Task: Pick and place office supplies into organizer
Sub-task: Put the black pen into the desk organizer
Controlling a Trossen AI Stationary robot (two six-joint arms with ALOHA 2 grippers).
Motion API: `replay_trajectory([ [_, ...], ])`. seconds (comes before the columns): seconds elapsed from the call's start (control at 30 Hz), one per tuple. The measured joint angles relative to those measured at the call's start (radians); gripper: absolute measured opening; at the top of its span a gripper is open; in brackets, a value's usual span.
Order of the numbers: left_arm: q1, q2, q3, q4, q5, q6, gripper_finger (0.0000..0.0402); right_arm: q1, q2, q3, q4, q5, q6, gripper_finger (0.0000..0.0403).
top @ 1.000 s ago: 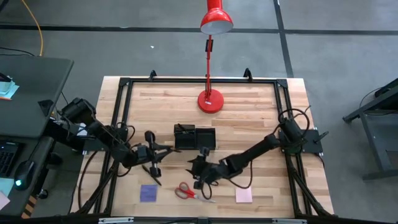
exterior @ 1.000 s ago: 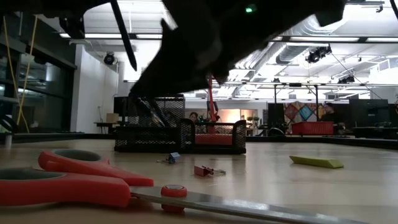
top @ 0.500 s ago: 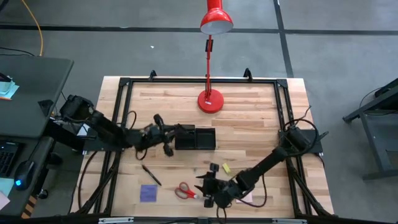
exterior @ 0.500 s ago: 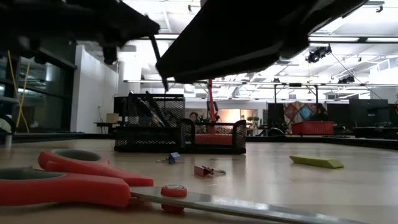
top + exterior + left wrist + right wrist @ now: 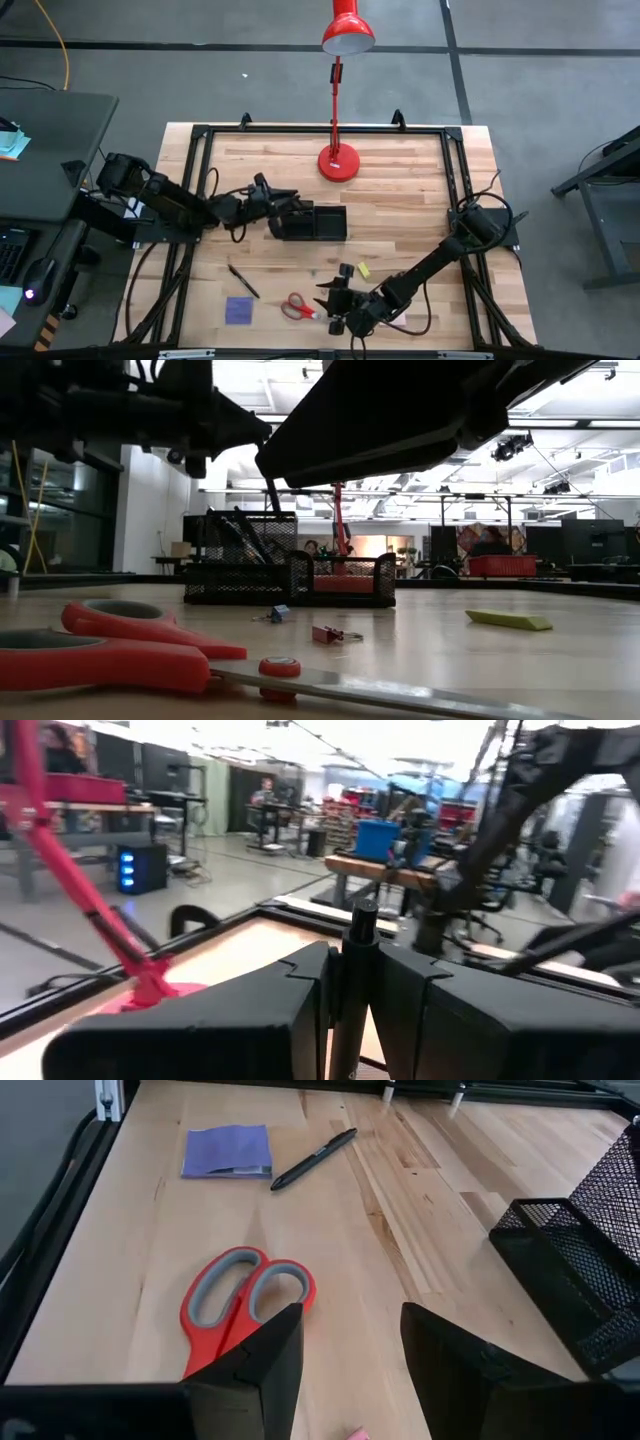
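Scissors (image 5: 240, 1305) lie flat on the bench (image 5: 380, 1230) just ahead of our right gripper (image 5: 345, 1345), fingers open. They look rigid and slick-bladed; we'd pinch across the red handles. Our left gripper (image 5: 355, 985) clamps a thin pen (image 5: 357, 960) at the organizer (image 5: 312, 222).

No legible text, label, brand, number or sign in any view. Surfaces checked: organizer (image 5: 312, 222), scissors (image 5: 240, 1302), purple sticky-note pad (image 5: 227, 1151), pen (image 5: 312, 1158), lamp (image 5: 339, 160) — all unmarked as far as can be seen, except for a small unreadable label on the lamp base. Background room items in the low and left wrist views are too small and blurred to read.
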Motion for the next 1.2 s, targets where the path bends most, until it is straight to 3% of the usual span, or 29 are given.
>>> replay_trajectory([
  [0.13,0.000,0.000,0.000,-0.030,-0.002,-0.007,0.0046,0.000,0.000,0.000,0.000,0.000,0.000,0.0161],
  [0.47,0.000,0.000,0.000,-0.126,0.033,-0.085,0.0130,-0.011,0.000,0.000,0.007,0.000,-0.008,0.0163],
  [0.73,-0.015,0.000,0.000,-0.052,0.075,-0.022,0.0141,-0.011,0.000,0.000,0.006,0.024,-0.011,0.0161],
  [0.87,-0.085,0.000,0.000,-0.042,0.118,-0.012,0.0142,-0.011,0.000,0.000,0.006,0.032,-0.011,0.0163],
  [0.93,-0.143,0.000,0.000,-0.044,0.089,0.006,0.0142,-0.011,0.000,0.000,0.006,0.034,-0.011,0.0161],
  [1.2,-0.453,0.000,0.000,-0.056,-0.219,0.094,0.0142,-0.016,0.000,-0.001,0.000,0.051,0.025,0.0160],
])
